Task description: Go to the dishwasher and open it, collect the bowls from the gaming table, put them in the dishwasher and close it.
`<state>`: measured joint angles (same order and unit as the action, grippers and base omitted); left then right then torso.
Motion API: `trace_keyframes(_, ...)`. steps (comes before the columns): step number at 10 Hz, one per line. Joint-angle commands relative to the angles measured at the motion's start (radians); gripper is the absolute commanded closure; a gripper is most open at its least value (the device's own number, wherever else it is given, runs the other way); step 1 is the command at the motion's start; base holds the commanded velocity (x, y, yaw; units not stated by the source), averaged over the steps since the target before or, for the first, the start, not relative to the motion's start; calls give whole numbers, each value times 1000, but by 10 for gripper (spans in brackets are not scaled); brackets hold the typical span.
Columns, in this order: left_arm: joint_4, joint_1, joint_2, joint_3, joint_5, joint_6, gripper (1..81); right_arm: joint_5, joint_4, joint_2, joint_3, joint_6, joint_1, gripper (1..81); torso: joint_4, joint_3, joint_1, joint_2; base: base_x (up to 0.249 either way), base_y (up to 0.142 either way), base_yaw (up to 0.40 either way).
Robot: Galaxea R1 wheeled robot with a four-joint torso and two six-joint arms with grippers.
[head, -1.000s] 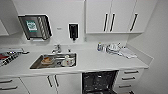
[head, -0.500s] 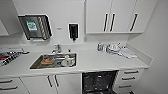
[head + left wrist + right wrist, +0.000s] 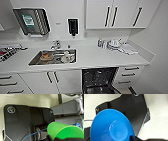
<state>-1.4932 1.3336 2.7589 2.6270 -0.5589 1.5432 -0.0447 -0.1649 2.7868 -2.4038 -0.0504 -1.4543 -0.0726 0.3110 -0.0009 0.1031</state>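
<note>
I see the dishwasher (image 3: pixel 100 80) already open under the white surface (image 3: pixel 100 58). My right claw (image 3: pixel 132 137) holds a bright blue bowl (image 3: pixel 111 126), my left claw (image 3: pixel 50 137) a green cup (image 3: pixel 65 130). Loading and closing remain.

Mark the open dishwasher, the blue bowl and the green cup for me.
dishwasher (image 3: pixel 99 77): head view, on its dark open interior below the counter.
blue bowl (image 3: pixel 109 127): right wrist view, on its outer wall beside the round base.
green cup (image 3: pixel 62 130): left wrist view, on its side wall.
</note>
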Motion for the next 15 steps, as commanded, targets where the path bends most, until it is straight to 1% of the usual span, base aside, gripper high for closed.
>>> trace_keyframes(1, 36, -81, -48, 4, -76, 0, 811, 62, -8, -20, 14, 7, 39, 811, 0, 51, 1, 0, 0, 0, 0)
trace_keyframes(3, 42, -131, -80, 4, -151, 5, 811, 60, -8, -20, 14, 9, 39, 811, 0, 96, 1, 0, 0, 0, 0)
trace_keyframes(4, 42, -159, -111, 4, -209, 8, 811, 60, -8, -22, 14, 9, 39, 811, 0, 117, 1, 0, 0, 0, 0)
trace_keyframes(5, 42, -185, -146, 7, -280, 38, 811, 60, -8, -20, 14, 9, 39, 811, 0, 138, 1, 0, 0, 0, 0)
trace_keyframes(6, 41, -210, -174, 7, -335, 66, 811, 60, -8, -19, 16, 9, 41, 811, 0, 104, 1, 0, 0, 0, 0)
trace_keyframes(8, 36, -268, -214, 8, -459, 149, 811, 60, -8, -14, 17, 9, 42, 811, 0, 126, 2, -1, 0, 0, 0)
trace_keyframes(9, 28, -297, -212, 4, -475, 176, 811, 60, -8, -14, 17, 9, 42, 811, 0, 126, 2, -1, 0, 0, 0)
trace_keyframes(10, 27, -319, -200, 1, -478, 193, 811, 60, -8, -14, 16, 11, 44, 811, 0, 126, 2, -1, 0, 0, 0)
trace_keyframes(11, 8, -342, -176, -15, -484, 206, 811, 60, -8, -16, 13, 11, 44, 811, 0, 126, 2, -1, 0, 0, 0)
trace_keyframes(12, -16, -359, -147, -24, -475, 207, 811, 60, -8, -17, 11, 12, 44, 811, 0, 127, 2, -2, 0, 0, 0)
trace_keyframes(14, -39, -415, -113, -24, -472, 207, 811, 60, -8, -16, 11, 12, 47, 811, 0, 127, 3, -2, 0, 0, 0)
trace_keyframes(15, -55, -458, -108, -24, -472, 233, 811, 60, -8, -16, 11, 14, 47, 811, 0, 127, 3, -2, 0, 0, 0)
